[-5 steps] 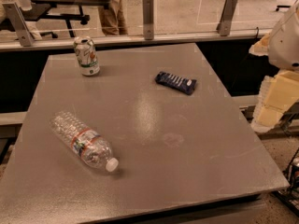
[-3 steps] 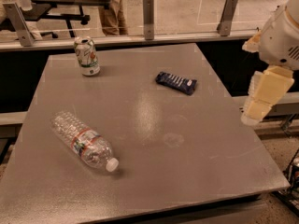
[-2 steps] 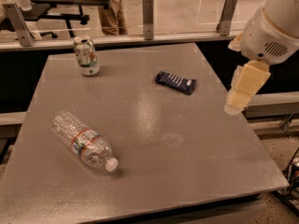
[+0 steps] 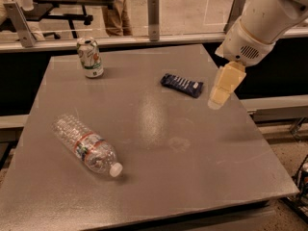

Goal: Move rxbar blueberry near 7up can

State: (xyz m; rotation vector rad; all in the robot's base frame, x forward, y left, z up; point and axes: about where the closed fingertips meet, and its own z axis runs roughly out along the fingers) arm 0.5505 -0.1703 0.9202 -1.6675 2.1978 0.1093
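swung in from 3 o'clock, bringing the hand (image 4: 216, 100) just beside the rxbar blueberry (image 4: 181, 85) lying flat on the surface (image 4: 192, 177), gripper wide open, bar not yet grasped, well apart from the 7up can (image 4: 90, 57) at 10 o'clock.

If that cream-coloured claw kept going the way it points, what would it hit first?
Probably the tabletop, just beside the rxbar blueberry; the gripper hovers there pointing down, slightly left. Depth is unclear.
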